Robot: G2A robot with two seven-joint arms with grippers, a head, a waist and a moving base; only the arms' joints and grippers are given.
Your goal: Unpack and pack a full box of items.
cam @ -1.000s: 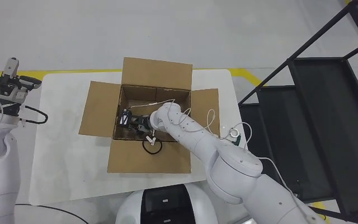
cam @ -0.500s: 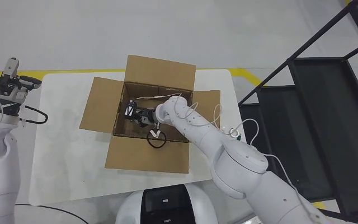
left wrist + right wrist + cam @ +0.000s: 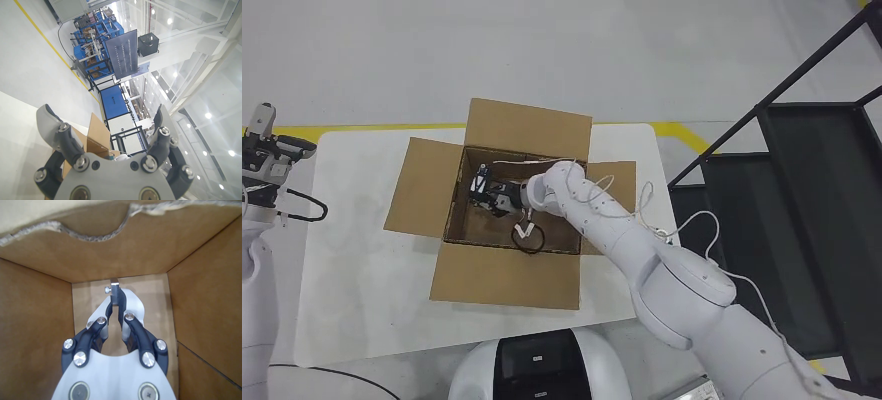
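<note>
1. a brown cardboard box was seen open in the middle of the frame, its flaps folded outward, on a white table.
2. the right gripper was placed inside the box, near the upper left corner of the opening, with its white arm stretched in from the lower right of the frame.
3. its fingers were clenched on a small metal block with a screw head on one side; the block was pinched at the very fingertips, with brown box walls all around. whether it touched the box floor could not be told.
4. the left gripper was held at the left edge of the frame, beyond the table's left side and well apart from the box; its fingers were spread wide, with nothing between them.
5. a black cable loop was seen under the right arm, at the lower edge of the box opening.
6. dark metal stairs were seen at the right of the frame, and a yellow line was marked on the floor above the table.
</note>
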